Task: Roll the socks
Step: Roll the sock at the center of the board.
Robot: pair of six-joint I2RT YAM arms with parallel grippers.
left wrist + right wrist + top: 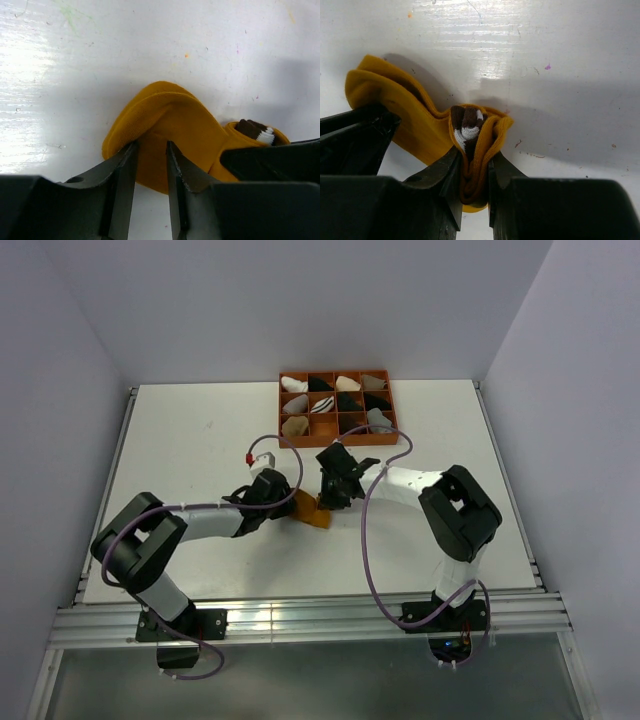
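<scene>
One of the socks, mustard-yellow [314, 514], lies crumpled on the white table between both arms. In the right wrist view my right gripper [472, 157] is shut on its bunched cuff end, with the brown-and-white striped cuff [467, 125] poking out above the jaws. In the left wrist view the sock [170, 115] is folded over. My left gripper [150, 146] straddles its near edge, jaws a little apart, with flat fabric lying between the tips. In the top view the left gripper [290, 502] and right gripper [335, 490] almost meet over the sock. The grey and dark socks are in the orange tray at the back.
An orange compartment tray [279, 410] stands at the back middle of the table, holding several small white, black, grey and beige sock bundles. The table's raised rails run along the left and right edges. Purple cables loop over both arms.
</scene>
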